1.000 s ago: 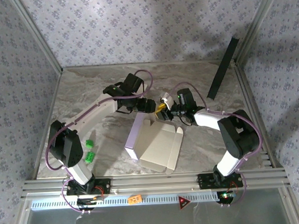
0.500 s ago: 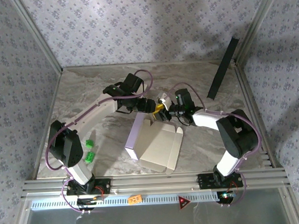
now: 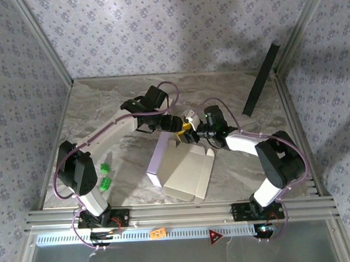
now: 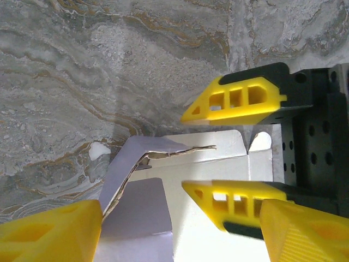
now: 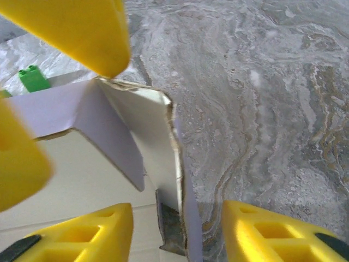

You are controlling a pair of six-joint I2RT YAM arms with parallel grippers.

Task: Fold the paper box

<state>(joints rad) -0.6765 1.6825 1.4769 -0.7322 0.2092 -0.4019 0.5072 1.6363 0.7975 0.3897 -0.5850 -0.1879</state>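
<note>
top external: fixed high above and behind the arm bases (image 3: 257,208), tilted down and forward, far off; takes in the whole marble counter (image 3: 104,111) up to the patterned walls (image 3: 159,33)
left wrist: on the left arm, close over the counter, facing down past the left fingers (image 4: 49,234) at its bottom edge toward the raised flap of the paper box (image 4: 142,218)
right wrist: on the right arm, just as close, facing down between the right fingers (image 5: 82,232) at the same flap
shared: that flap and the marble beside it appear in all three; each wrist view catches the other arm's fingers

I can read no words or numbers anywhere: the small orange tag (image 3: 158,231) and red triangle sign (image 3: 214,236) on my near rail (image 3: 63,237) are too small.
</note>
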